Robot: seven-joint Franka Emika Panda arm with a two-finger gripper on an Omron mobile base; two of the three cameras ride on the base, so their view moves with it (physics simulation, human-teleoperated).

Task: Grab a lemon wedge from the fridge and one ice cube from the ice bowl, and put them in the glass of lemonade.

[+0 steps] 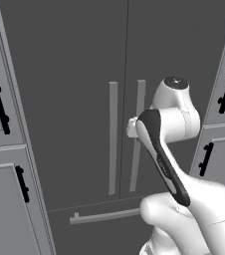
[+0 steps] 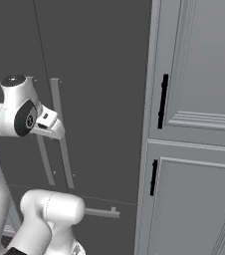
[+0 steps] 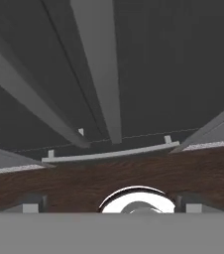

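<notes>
We were at the fridge-opening step; the fridge (image 1: 74,74) stood shut ahead of our gripper (image 3: 111,204), whose jaws were wide apart, holding nothing. Next, we judged, it had to close on the right door handle (image 1: 137,134) just ahead and pull.

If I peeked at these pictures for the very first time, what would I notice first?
First you'd see the big dark grey fridge with both doors shut, taking up the middle, and two pale bar handles side by side down its front. Right in front of them is the robot's white arm, reaching toward the handles. On both sides stand light grey cabinets with little black handles.
</notes>
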